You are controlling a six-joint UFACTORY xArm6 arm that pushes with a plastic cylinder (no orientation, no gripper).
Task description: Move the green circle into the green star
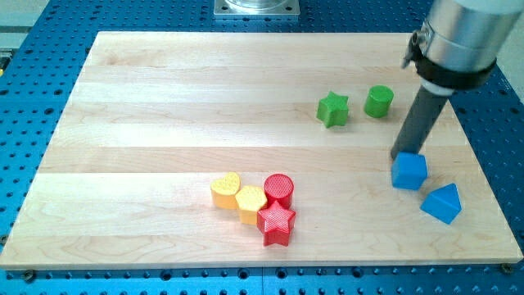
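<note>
Green circle (378,101) sits just at 3 o'clock of green star (332,109); no hand, my tip (404,156) touches blue cube (408,171), risks dragging it along.

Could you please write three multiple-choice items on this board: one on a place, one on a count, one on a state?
1. The green circle lies where, relative to the green star?
A. at the view's right
B. at the view's left
C. on top of it

2. How many blue blocks are there?
A. one
B. two
C. four

3. Do the green circle and green star touch?
A. yes
B. no, board shows between them
C. they are stacked

Key: 1 A, the circle sits right of the star. 2 B, a blue cube by my tip and a blue wedge-like block. 3 B, a gap of wood separates them.
</note>
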